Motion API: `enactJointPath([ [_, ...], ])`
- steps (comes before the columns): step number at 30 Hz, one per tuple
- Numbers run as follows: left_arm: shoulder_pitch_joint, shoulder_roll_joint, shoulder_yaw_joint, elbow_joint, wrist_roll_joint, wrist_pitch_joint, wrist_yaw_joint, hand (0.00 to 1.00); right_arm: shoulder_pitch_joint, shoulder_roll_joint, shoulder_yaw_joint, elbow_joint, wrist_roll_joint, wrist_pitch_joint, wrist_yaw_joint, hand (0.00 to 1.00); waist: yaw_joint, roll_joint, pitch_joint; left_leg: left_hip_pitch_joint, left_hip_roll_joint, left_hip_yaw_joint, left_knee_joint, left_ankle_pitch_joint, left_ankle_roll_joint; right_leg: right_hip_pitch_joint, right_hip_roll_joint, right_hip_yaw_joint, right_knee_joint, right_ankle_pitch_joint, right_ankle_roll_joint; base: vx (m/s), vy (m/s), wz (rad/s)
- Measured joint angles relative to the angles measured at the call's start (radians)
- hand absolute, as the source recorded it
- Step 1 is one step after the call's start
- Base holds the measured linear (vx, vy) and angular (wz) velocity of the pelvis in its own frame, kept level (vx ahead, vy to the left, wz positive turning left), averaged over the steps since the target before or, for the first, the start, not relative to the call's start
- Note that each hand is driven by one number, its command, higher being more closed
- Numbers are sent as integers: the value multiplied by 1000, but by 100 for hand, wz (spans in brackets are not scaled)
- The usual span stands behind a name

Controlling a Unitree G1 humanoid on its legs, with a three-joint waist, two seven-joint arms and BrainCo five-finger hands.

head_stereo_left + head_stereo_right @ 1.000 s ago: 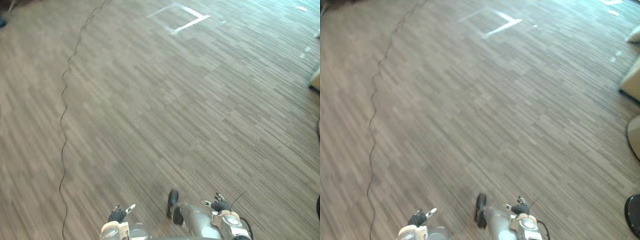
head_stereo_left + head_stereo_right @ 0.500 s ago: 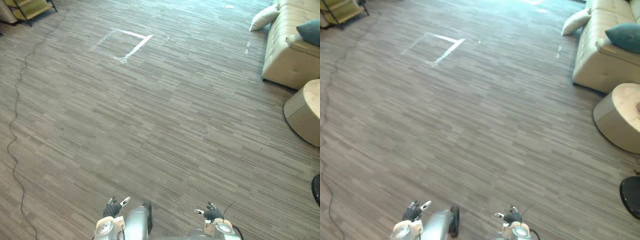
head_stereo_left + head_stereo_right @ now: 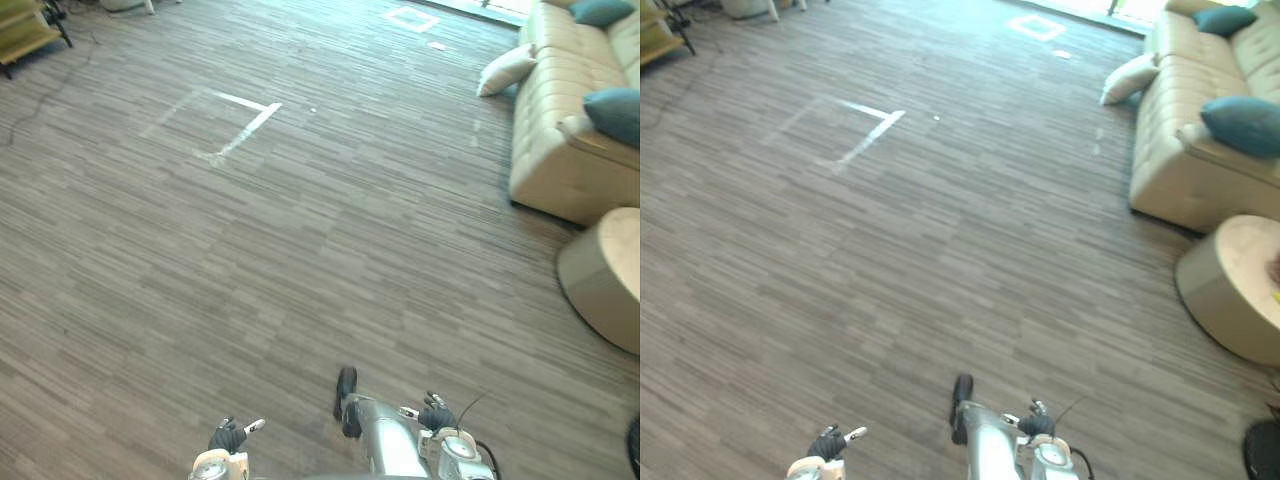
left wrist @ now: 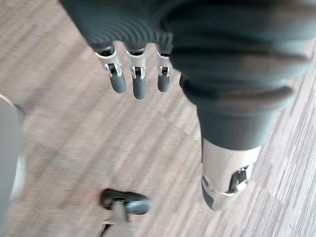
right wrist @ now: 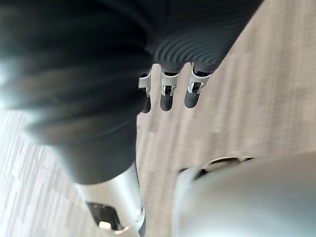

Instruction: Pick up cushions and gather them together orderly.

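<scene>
A wide stretch of grey-brown plank floor [image 3: 300, 260] is seen from above. At the far left corner, one dark-legged piece of furniture [image 3: 25, 28] is cut off by the edge. To its right, one L-shaped tape mark [image 3: 243, 112] is laid in white on the floor. One small tape square [image 3: 412, 17] is seen farther off, near the top edge. From the L-shaped mark down to the robot the floor lies open. This open room is bounded on the right by furniture.

Three cushions are counted, all on the right side. One cream cushion [image 3: 505, 70] is propped on the floor against the long front side of one cream sofa [image 3: 1180, 180]. Two more are set on the sofa itself. The near teal cushion [image 3: 1243, 125] is placed by the closest end, and the far teal cushion [image 3: 1225, 18] is placed farther back. The three are kept well apart from one another. One round beige ottoman [image 3: 1225, 290] is placed just in front of the sofa's near end, close to the right edge.

At the bottom edge, the left hand [image 3: 231, 436] is held low on the left and the right hand [image 3: 436, 414] on the right. Both are well apart from every cushion. In the left wrist view, the left fingers [image 4: 139, 86] are seen straight and relaxed above bare floor, with nothing held. In the right wrist view, the right fingers [image 5: 166, 101] are likewise seen straight, and nothing is grasped.
</scene>
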Motion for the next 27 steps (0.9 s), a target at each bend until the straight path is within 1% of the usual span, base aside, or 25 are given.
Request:
enactJointPath([
  [1,-6,-5,15,-1,0,0,2,0,-1,-3,0,4,2,1,-2,0,2,12,10,-76,35,18,175,-56,0,81,33,12,-43,-17,-10,766,-120,-38],
  [2,-13,0,14,-8,0,-1,1,0,-1,0,-1,13,17,8,-3,0,5,1,22,-118,49,41,269,-115,26,156,46,24,-76,-27,-20,862,-113,-35],
  [3,-11,17,13,-45,-1,-5,1,0,6,25,2,15,48,9,-5,0,14,-48,40,-200,36,82,297,-209,65,296,47,64,-152,-40,-27,923,-139,-48],
  [4,-7,32,15,-80,-6,-7,1,0,8,33,1,14,61,9,-7,0,21,-80,38,-297,10,113,227,-270,104,383,39,111,-215,-62,-17,893,-122,-52],
  [5,-8,35,15,-92,-11,-9,1,0,4,37,0,13,63,9,-9,0,25,-87,38,-343,-8,113,153,-290,114,413,32,128,-233,-77,-4,681,-19,-71],
  [6,-7,32,15,-104,-20,-18,1,0,0,40,-7,11,63,8,-11,0,35,-82,39,-402,-40,106,-20,-293,110,447,24,162,-246,-101,6,519,95,-82],
  [8,-8,17,14,-111,-39,-24,2,0,-1,34,-7,11,62,8,-14,0,57,-71,38,-449,-85,68,-335,-214,92,487,6,221,-245,-158,30,515,174,-84],
  [9,-9,9,14,-113,-46,-25,2,0,8,33,-6,13,62,8,-18,0,66,-67,41,-454,-93,54,-417,-119,86,511,-7,251,-246,-186,35,571,275,-92],
  [10,1,6,13,-113,-46,-27,6,0,24,34,1,15,59,9,-21,0,78,-67,26,-429,-104,62,-448,4,75,542,-25,301,-250,-218,61,721,349,-88],
  [11,1,13,12,-113,-44,-26,5,0,22,51,5,19,58,8,-20,0,69,-81,15,-433,-126,85,-399,-45,140,545,-55,323,-232,-241,70,629,280,-72],
  [12,0,15,13,-113,-42,-26,4,0,23,54,13,21,56,8,-18,0,63,-83,13,-446,-127,91,-357,-79,151,537,-62,334,-208,-241,70,631,256,-45],
  [13,-2,22,14,-113,-41,-25,3,0,27,56,24,20,53,8,-18,0,65,-88,10,-451,-127,107,-313,-113,178,510,-73,356,-153,-248,83,607,232,-51],
  [14,-1,25,13,-111,-39,-25,3,0,38,56,35,20,38,7,-18,0,69,-106,-5,-441,-133,144,-284,-160,203,465,-95,386,-31,-281,138,599,228,-49],
  [15,-2,30,12,-104,-39,-25,3,0,40,58,37,21,37,7,-18,0,68,-119,-10,-425,-143,166,-276,-188,219,424,-106,397,89,-299,175,564,186,-51],
  [16,-3,40,9,-95,-39,-24,5,0,36,57,38,24,37,8,-17,0,63,-139,-2,-367,-163,192,-277,-218,245,346,-126,406,317,-271,270,554,161,-38],
  [17,-5,49,-1,-88,-39,-23,8,0,36,54,38,23,37,5,-17,0,54,-142,2,-308,-176,191,-302,-247,257,297,-138,397,465,-215,319,530,151,-44],
  [18,-6,55,-13,-73,-39,-22,7,0,36,48,37,23,36,0,-16,0,52,-136,7,-236,-178,192,-331,-278,254,256,-146,358,592,-213,306,518,141,-34],
  [19,-4,57,-19,-60,-39,-20,8,0,40,43,37,18,36,-3,-16,0,47,-129,12,-168,-177,194,-360,-297,255,219,-158,310,676,-236,262,507,103,-32],
  [20,2,59,-31,-48,-39,-19,11,0,46,39,43,9,36,-4,-14,0,39,-120,11,-78,-174,200,-426,-306,257,167,-166,233,707,-268,207,622,93,-24],
  [21,4,61,-45,-41,-40,-19,18,0,45,34,46,9,36,-5,-10,0,36,-119,11,-7,-166,206,-489,-303,251,116,-166,162,675,-295,161,518,39,-12],
  [22,4,62,-52,-38,-41,-19,18,0,44,30,46,8,37,-5,-7,0,30,-117,11,28,-155,210,-522,-304,251,77,-164,102,623,-307,139,515,14,-3],
  [23,3,62,-57,-36,-42,-19,18,0,36,29,45,6,39,-10,-4,0,17,-116,12,72,-141,215,-564,-304,249,5,-157,31,521,-308,130,535,-11,8],
  [25,4,60,-66,-27,-44,-18,17,0,17,27,44,1,41,-21,1,0,-2,-110,15,123,-119,221,-603,-304,249,-76,-131,-8,295,-244,125,625,-50,13],
  [26,5,60,-69,-21,-46,-17,17,0,12,26,44,3,41,-21,1,0,-3,-109,17,151,-113,220,-613,-303,249,-88,-112,-6,162,-176,127,613,-102,21],
  [27,9,61,-68,-20,-47,-17,20,0,18,27,44,5,41,-20,1,0,-2,-119,13,192,-122,198,-615,-306,240,-75,-92,21,-32,-50,118,664,-150,25],
])
